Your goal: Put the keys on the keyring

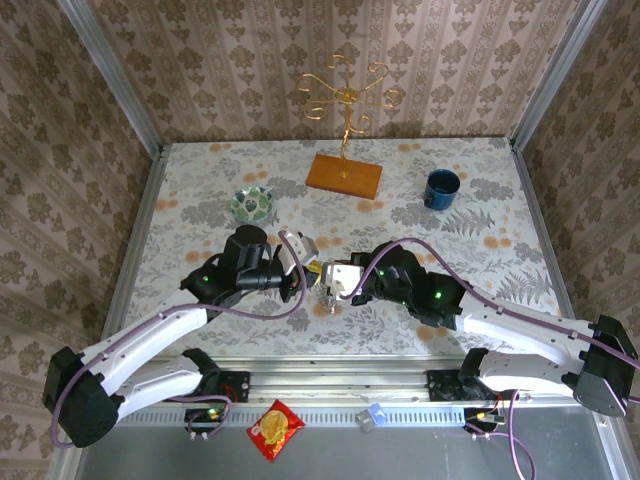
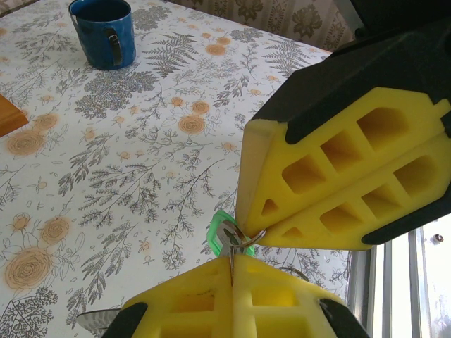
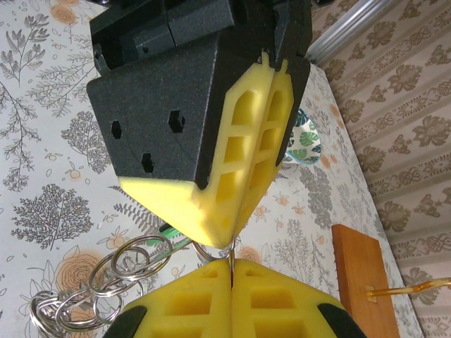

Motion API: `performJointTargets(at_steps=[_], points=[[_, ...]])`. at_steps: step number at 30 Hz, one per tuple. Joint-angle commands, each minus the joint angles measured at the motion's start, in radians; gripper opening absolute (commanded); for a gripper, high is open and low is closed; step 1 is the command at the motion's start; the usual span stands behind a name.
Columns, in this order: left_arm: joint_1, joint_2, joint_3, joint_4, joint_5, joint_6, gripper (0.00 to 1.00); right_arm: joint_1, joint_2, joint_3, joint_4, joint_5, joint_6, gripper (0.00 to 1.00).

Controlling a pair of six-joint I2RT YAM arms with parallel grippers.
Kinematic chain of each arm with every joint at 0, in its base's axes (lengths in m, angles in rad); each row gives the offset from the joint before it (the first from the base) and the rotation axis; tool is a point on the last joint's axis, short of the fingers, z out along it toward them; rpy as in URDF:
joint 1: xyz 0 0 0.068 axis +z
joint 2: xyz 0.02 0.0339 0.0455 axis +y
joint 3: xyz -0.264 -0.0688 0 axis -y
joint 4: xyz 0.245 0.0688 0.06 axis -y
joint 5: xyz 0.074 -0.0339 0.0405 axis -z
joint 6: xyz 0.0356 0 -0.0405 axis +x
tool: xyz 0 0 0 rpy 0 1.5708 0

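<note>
Tip to tip over the flower-patterned table (image 1: pixel 200 190), the left gripper (image 2: pixel 232 263) pinches the small green-headed metal key (image 2: pixel 223 234), and the right gripper (image 3: pixel 231 266) is clamped on the thin grey wire keyring (image 3: pixel 106 282). Key head lies against the ring loop, equally near both arms.
</note>
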Motion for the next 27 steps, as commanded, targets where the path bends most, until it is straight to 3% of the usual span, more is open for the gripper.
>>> performJointTargets(at_steps=[1,20,26,27], points=[[0.000,-0.014,0.039,0.035,0.015,0.017,0.00,0.006,0.006,0.017,-0.024,-0.038,0.009,0.00],[0.001,-0.023,0.039,0.048,0.005,0.015,0.00,0.006,0.016,0.035,-0.073,-0.086,0.014,0.00],[-0.004,-0.027,0.008,0.133,-0.011,-0.034,0.00,0.007,-0.016,0.003,-0.064,-0.107,0.008,0.00],[-0.007,-0.029,-0.003,0.160,-0.008,-0.040,0.00,0.007,-0.021,0.000,-0.066,-0.110,0.016,0.05]])
